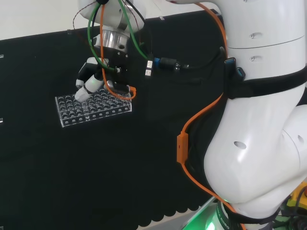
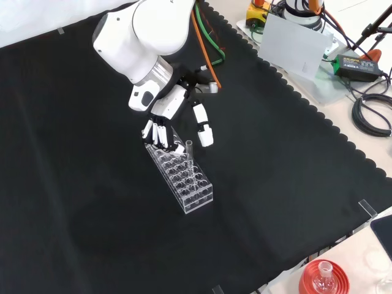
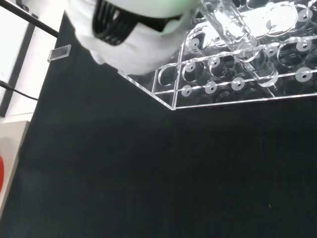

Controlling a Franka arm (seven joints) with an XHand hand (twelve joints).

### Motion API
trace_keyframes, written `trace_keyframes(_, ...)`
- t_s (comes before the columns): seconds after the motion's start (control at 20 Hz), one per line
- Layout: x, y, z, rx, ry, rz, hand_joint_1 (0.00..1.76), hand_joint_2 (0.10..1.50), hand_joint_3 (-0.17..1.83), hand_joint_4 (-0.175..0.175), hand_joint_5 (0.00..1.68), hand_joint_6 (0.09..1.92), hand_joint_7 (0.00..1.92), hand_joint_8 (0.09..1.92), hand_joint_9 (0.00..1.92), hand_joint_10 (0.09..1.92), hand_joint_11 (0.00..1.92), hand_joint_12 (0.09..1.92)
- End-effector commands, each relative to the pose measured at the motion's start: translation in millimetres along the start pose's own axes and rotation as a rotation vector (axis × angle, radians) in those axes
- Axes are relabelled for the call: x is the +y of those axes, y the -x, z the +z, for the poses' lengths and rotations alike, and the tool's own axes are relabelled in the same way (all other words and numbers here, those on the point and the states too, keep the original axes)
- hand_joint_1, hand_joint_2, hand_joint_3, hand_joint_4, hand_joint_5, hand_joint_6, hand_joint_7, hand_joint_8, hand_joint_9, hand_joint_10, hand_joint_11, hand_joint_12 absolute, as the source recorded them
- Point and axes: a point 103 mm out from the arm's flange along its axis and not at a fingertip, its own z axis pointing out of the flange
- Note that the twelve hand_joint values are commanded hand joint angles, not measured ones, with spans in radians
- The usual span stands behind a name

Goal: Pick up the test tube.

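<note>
**Hand at rack, tube upright in well**

Hand (image 2: 174, 119): black and white, hanging over the far end of the rack in the front view. Fingers (image 2: 160, 133) curl down toward the top of the rack; the thumb (image 2: 203, 127) stands apart on the other side. Whether any tip touches the tube cannot be made out. Nothing is plainly clamped between fingers and thumb.

Tube (image 2: 190, 158): clear glass, upright in a well of the rack, just below and beside the hand, between the fingers and the thumb in the front view. Its lower part is lost among the rack's clear walls. In the head view the fingers (image 1: 89, 89) cover the spot where it stands. In the wrist view a clear cylinder (image 3: 233, 27) runs across the wells, cut off at the picture's edge.

Rack (image 2: 195, 195): clear plastic, rows of round wells, lying flat on the cloth under the hand. Contents of the other wells are hard to tell.

Cloth (image 2: 92, 214): black, covering the bench all round the hand.
</note>
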Motion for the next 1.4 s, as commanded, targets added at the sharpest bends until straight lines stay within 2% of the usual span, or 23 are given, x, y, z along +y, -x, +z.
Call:
trace_keyframes(0.05, 0, -2, 1, -0.004, 0.003, -0.002, 1.12, 0.62, 0.79, -0.084, 0.84, 0.88, 0.91, 0.7, 0.61, 0.81, 0.13, 1.56)
trace_keyframes(0.2, 1, -4, 3, -0.021, 0.008, 0.002, 1.13, 0.61, 0.79, -0.087, 0.87, 0.87, 0.94, 0.7, 0.63, 0.8, 0.16, 1.55)
trace_keyframes(0.35, 3, -7, 6, -0.021, 0.011, -0.002, 1.12, 0.9, 0.36, -0.062, 0.99, 0.96, 0.98, 0.69, 0.66, 0.79, 0.2, 1.54)
trace_keyframes(0.5, 5, -10, 7, -0.033, 0.012, 0.003, 1.12, 1.01, 0.16, -0.065, 1.01, 0.96, 1.01, 0.68, 0.7, 0.77, 0.24, 1.53)
trace_keyframes(0.9, 12, -15, 8, -0.051, 0.021, -0.002, 1.15, 1.04, 0.08, -0.115, 1.04, 0.91, 1.14, 0.64, 0.8, 0.71, 0.32, 1.49)
trace_keyframes(1.25, 9, -15, 3, -0.063, 0.035, -0.002, 1.16, 1.02, 0.08, -0.109, 1.09, 0.83, 1.24, 0.58, 0.88, 0.67, 0.37, 1.47)
trace_keyframes(1.4, 8, -15, 1, -0.07, 0.045, 0.002, 1.26, 1.02, 0.05, -0.164, 1.11, 0.78, 1.18, 0.71, 0.92, 0.64, 0.4, 1.45)
